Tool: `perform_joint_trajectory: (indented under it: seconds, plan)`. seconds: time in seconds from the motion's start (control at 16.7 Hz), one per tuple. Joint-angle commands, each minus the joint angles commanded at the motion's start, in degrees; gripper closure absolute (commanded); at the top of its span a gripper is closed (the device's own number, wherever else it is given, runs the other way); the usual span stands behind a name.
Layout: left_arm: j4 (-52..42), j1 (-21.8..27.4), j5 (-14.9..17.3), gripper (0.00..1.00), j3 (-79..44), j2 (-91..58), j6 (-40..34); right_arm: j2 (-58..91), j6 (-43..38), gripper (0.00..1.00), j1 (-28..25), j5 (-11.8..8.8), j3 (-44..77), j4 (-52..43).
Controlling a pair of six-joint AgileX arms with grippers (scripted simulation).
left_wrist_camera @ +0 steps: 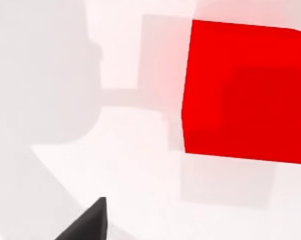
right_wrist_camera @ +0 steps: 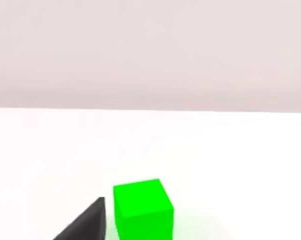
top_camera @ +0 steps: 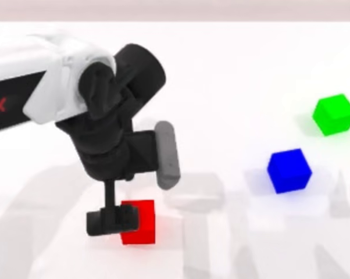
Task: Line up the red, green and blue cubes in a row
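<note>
The red cube (top_camera: 140, 223) rests on the white table near the front, left of centre. My left gripper (top_camera: 113, 221) hangs above the table near the cube, open and holding nothing. In the left wrist view the red cube (left_wrist_camera: 245, 90) lies ahead of the one visible dark finger (left_wrist_camera: 93, 222), not between the jaws. The blue cube (top_camera: 289, 170) sits to the right, and the green cube (top_camera: 335, 114) lies farther right and back. The right arm is out of the top view. Its wrist view shows one finger (right_wrist_camera: 90, 225) beside the green cube (right_wrist_camera: 143, 207).
The left arm's white and black body (top_camera: 99, 110) reaches in from the left above the table. Bare white tabletop (top_camera: 221, 87) lies between the red and blue cubes. The table's far edge meets a pale wall (right_wrist_camera: 150, 50).
</note>
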State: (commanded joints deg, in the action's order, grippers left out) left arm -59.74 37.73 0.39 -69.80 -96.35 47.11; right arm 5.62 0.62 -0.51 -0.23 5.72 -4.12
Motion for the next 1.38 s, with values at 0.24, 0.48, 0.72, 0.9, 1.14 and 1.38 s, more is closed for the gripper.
perform_joint_trajectory:
  seconds: [0.24,0.48,0.72,0.9,1.14,1.38]
  plan:
    - [6.53,-5.83,-0.46,0.00,9.28,11.55,-4.91,15.01,1.41,0.00,-0.67,-0.03,14.88,-9.59]
    - [16.41,-13.96,-0.97,0.00,23.18,29.74,-12.73,38.92,3.38,0.00,-1.36,0.20,36.32,-22.91]
    - [27.82,-22.44,-1.36,0.00,38.94,50.94,-21.97,66.42,5.61,0.00,-2.21,0.43,59.21,-37.82]
    - [36.16,-27.83,-1.45,0.00,49.56,65.45,-28.69,85.93,7.20,0.00,-2.88,0.57,75.39,-48.67]
    - [46.61,-33.45,-1.23,0.00,60.32,80.09,-36.88,107.05,8.99,0.00,-3.65,0.67,94.03,-61.04]
    - [55.08,-37.18,-0.74,0.00,66.95,90.82,-43.49,121.68,10.24,0.00,-4.20,0.62,108.79,-69.52]
